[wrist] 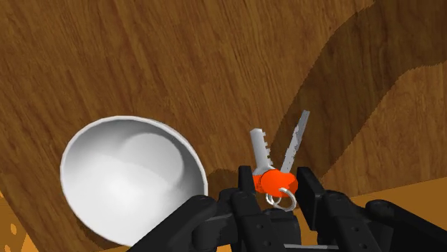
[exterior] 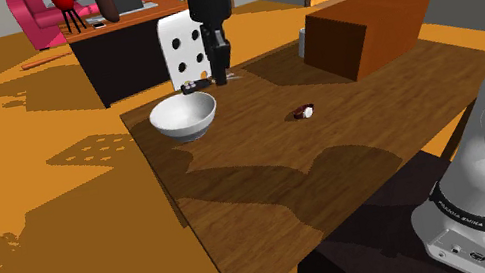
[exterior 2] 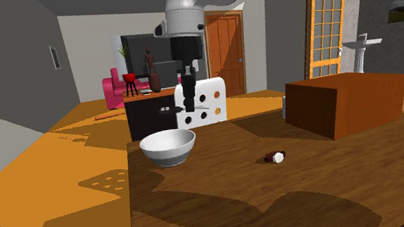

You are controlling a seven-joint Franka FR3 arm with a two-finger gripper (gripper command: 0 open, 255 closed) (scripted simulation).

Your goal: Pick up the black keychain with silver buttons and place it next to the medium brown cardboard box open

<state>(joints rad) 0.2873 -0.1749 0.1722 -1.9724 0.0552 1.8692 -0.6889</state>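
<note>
The tool (wrist: 275,173) is clenched on the keychain (wrist: 276,182). In the wrist view an orange piece is pinched between the two black fingers (wrist: 246,179). Two silver keys are fanned out beyond the fingertips, and a silver ring is seen just under the orange piece.

In the shoulder view the tool (exterior: 218,76) is hung near the far edge of the bench (exterior: 268,177). A dark part of the keychain (exterior: 196,85) is seen jutting from the fingertips toward that view's left. The keychain is carried clear of the wood, with the grain of the bench (wrist: 179,57) seen well below it through the wrist camera.

A white bowl (exterior: 184,118) is set on the bench just in front of the tool, and it is seen below and beside the fingers as bowl (wrist: 129,179) in the wrist view.

The brown box (exterior: 365,34) is found at the far corner toward the shoulder view's right, well apart from the tool and its load. Between bowl and box, a small dark and white object (exterior: 304,111) is left lying on the bench. Behind the tool (exterior 2: 190,106) a white chair back (exterior 2: 207,104) with round holes is seen in the second exterior view.
</note>
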